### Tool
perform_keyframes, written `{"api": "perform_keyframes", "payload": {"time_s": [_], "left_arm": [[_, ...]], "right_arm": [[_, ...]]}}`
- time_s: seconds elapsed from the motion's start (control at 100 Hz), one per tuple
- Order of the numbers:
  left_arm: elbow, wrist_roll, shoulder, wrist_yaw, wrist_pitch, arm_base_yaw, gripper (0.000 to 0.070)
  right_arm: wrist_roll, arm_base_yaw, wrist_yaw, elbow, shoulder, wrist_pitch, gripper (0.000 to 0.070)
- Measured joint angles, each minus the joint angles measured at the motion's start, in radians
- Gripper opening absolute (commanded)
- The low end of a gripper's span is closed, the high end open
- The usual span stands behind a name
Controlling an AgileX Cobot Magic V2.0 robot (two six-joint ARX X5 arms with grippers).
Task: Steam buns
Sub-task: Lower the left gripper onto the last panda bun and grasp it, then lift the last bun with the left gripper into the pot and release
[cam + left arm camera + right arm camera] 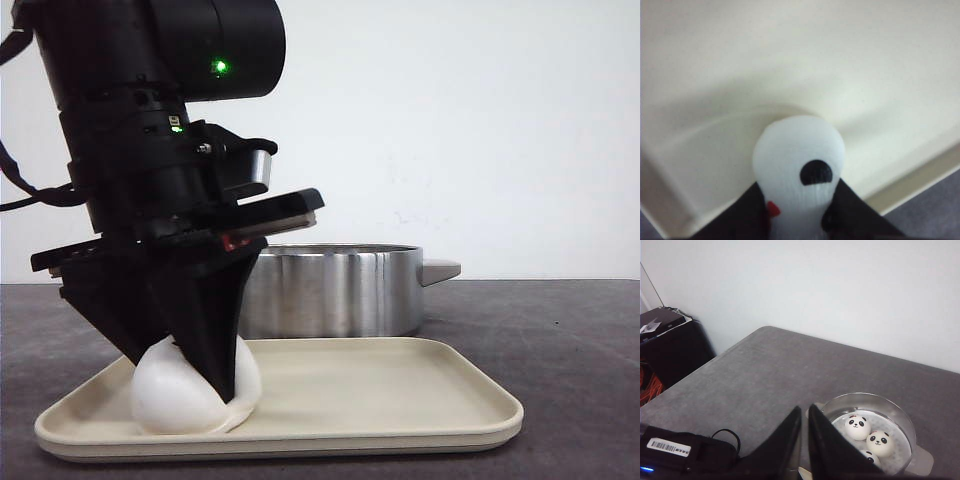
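Note:
My left gripper (205,375) is shut on a white panda bun (170,395) that rests on the cream tray (400,400) at its left end. In the left wrist view the bun (800,170) is squeezed between the black fingers (855,210), one black eye showing. The steel steamer pot (335,290) stands behind the tray. In the right wrist view three panda buns (858,427) lie inside the pot (900,415). My right gripper (804,412) is high above the table, fingers nearly together and empty. It does not show in the front view.
The pot has a handle (440,270) pointing right. The grey table (560,330) runs to a white wall. A black box with cables (670,450) and dark equipment (660,320) lie at the table's side in the right wrist view.

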Motion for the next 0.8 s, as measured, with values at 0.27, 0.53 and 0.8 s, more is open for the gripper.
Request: {"api": "perform_keyframes", "payload": {"time_s": [0.27, 0.53, 0.8], "left_arm": [[0.179, 0.074, -0.113, 0.016, 0.023, 0.005, 0.0000], [0.315, 0.194, -0.117, -0.117, 0.141, 0.082, 0.0000], [0.317, 0.291, -0.033, -0.211, 0.353, 0.209, 0.0000]], "right_arm": [[0.001, 0.000, 0.001, 0.000, 0.000, 0.001, 0.0016], [0.002, 0.001, 0.001, 0.000, 0.000, 0.001, 0.0016], [0.003, 0.001, 0.001, 0.000, 0.000, 0.001, 0.0016]]}}
